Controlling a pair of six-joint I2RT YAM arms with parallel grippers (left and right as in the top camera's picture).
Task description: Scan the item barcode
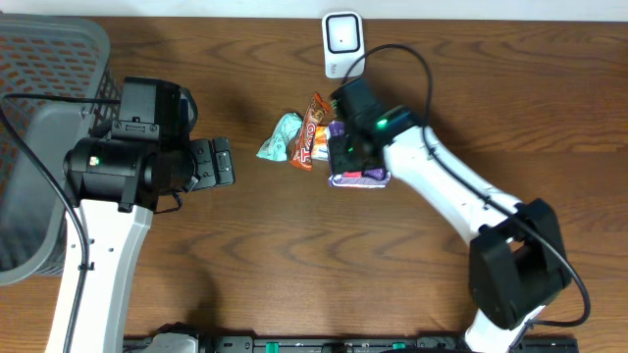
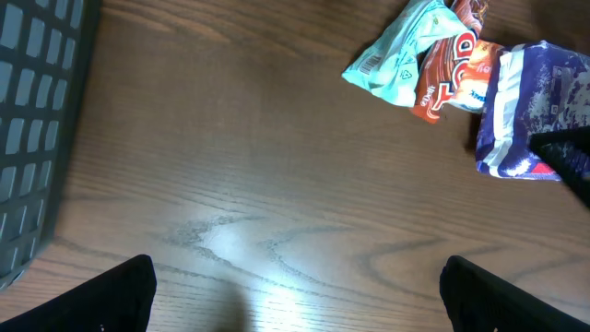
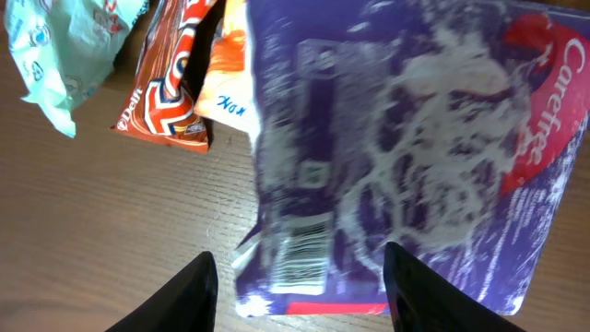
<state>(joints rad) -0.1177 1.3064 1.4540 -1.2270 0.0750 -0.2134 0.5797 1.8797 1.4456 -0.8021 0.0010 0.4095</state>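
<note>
Pose: right gripper (image 3: 300,277) down over purple packet (image 3: 396,138), jaws parted | left gripper (image 2: 295,286) over table (image 2: 230,184), jaws wide

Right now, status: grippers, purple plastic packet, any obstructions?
Left gripper open, empty. Right gripper open over purple plastic packet, barcode up. Orange wrapper against it.

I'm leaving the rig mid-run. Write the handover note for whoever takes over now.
Left gripper: open, empty, over bare table.
Right gripper: open, jaws above the purple pack, which lies on the table, barcode up.
Mint packet and orange wrapper lie beside it; white scanner stands beyond them.
Done: no scan evident.
Left: grip the pack, present its barcode to the scanner.
</note>
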